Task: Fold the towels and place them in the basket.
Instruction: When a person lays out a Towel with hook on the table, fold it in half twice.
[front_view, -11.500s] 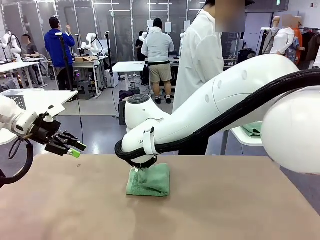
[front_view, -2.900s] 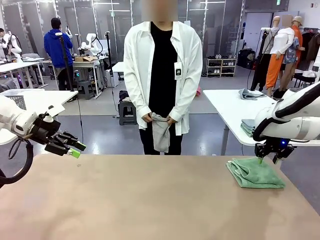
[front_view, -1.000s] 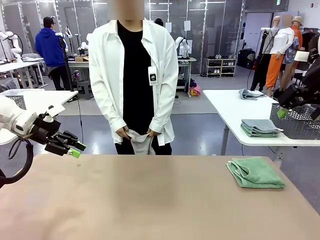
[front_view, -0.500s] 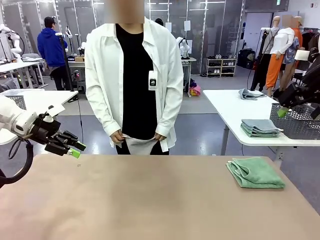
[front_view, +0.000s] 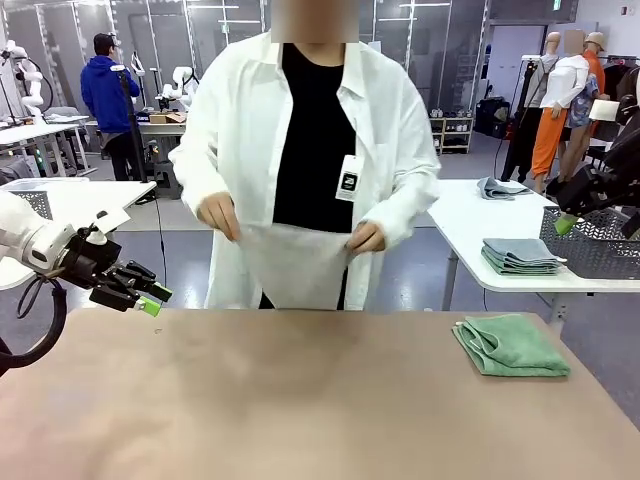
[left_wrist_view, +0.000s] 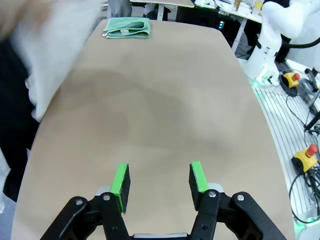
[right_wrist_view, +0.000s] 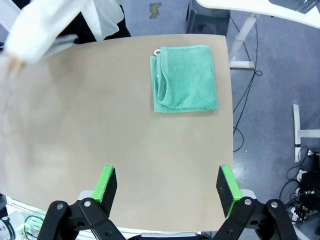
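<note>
While the person (front_view: 318, 150) stretches the cream towel (front_view: 295, 262) above the counter (front_view: 300, 400), seemingly to lay it flat, the left gripper (left_wrist_view: 158, 176) and right gripper (right_wrist_view: 166, 182) hang spread, empty.

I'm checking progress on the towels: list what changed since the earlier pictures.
The sea-green towel went from the middle of the table to its right side, let go by the right pincer, which pulled back open. The person stepped up and now spreads a cream towel between both hands. The left pincer stayed put, open.

Across my brown table (front_view: 300, 420) stands a person (front_view: 315, 130) in a long white coat (front_view: 400, 150); farther off, someone in a blue jacket (front_view: 105, 95).
</note>
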